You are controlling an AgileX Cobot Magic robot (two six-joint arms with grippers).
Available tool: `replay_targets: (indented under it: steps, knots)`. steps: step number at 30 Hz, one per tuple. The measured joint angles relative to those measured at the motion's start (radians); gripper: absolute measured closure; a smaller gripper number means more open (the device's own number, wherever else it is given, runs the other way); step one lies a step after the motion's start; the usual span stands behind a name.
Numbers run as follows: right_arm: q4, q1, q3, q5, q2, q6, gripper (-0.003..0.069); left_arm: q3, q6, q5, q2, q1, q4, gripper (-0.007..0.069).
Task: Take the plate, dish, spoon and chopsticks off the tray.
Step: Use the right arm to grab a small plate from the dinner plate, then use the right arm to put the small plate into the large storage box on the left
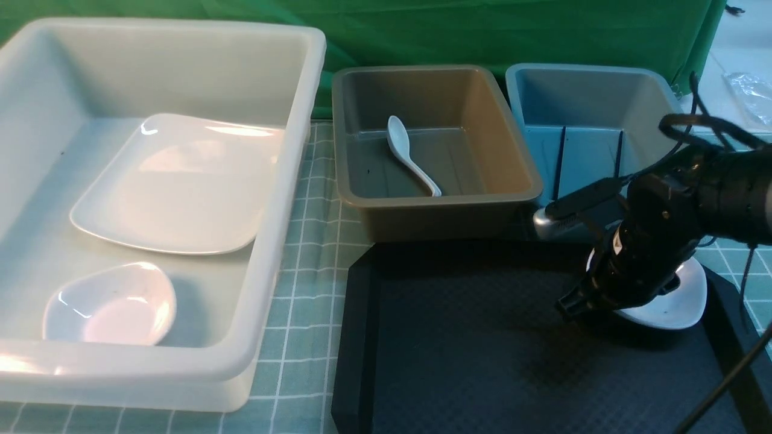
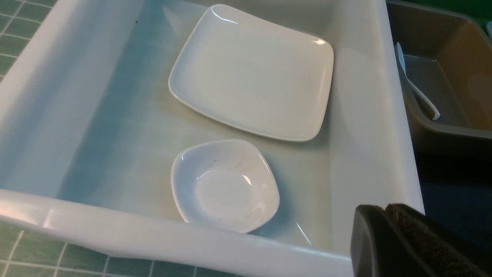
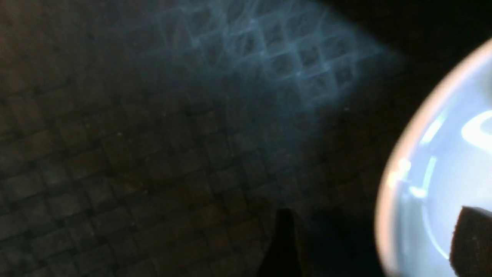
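In the front view, the plate [image 1: 181, 187] lies in the white bin [image 1: 274, 253] at the left of the frame, and one dish [image 1: 111, 304] sits nearer the lower left in that same bin. The spoon [image 1: 399, 140] leans in the brown bin [image 1: 437, 220], upper centre. The chopsticks [image 1: 560, 161] are in the blue bin [image 1: 588, 71], upper right, lying apart from each other. The black tray [image 1: 482, 361] fills the lower right of the frame, with a second dish [image 1: 690, 298] at its right side.

The right tool [image 3: 378, 223] is spread wide over this dish's rim, one finger outside and one over the hollow, not gripping it. The left tool [image 2: 384, 209] is closed, holding nothing, by the white bin.
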Motion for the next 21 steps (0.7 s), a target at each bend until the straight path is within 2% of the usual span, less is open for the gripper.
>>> replay_targets:
  steps: [2, 5, 6, 7, 11, 15, 19, 21]
  knots:
    - [0.001, 0.0, 0.0, -0.007, 0.016, 0.002, 0.0141, 0.0, 0.0, 0.0, -0.001, 0.0, 0.0, 0.0615]
    - [-0.011, -0.002, 0.0, -0.015, 0.018, 0.003, 0.0354, 0.0, 0.0, 0.0, -0.001, 0.0, 0.0, 0.0615]
    - [-0.013, -0.002, 0.0, -0.015, 0.018, 0.003, 0.0371, 0.0, 0.0, 0.0, -0.001, 0.0, 0.0, 0.0615]
    - [-0.033, -0.002, -0.001, -0.017, 0.012, -0.001, 0.0459, 0.0, 0.0, 0.0, -0.001, 0.0, 0.0, 0.0615]
    - [-0.038, 0.012, -0.001, 0.021, -0.035, -0.001, 0.0503, 0.0, 0.0, -0.001, -0.001, 0.0, 0.0, 0.0615]
    - [-0.004, 0.091, 0.0, 0.071, -0.143, 0.0, 0.0592, 0.0, 0.001, -0.002, 0.0, 0.0, 0.0, 0.0615]
    - [0.064, 0.182, -0.034, 0.058, -0.273, 0.0, 0.0599, 0.0, 0.001, -0.011, 0.0, 0.0, 0.0, 0.0615]
    - [0.14, 0.224, -0.108, 0.048, -0.324, -0.014, 0.0599, 0.0, 0.001, -0.032, 0.0, 0.0, 0.0, 0.0615]
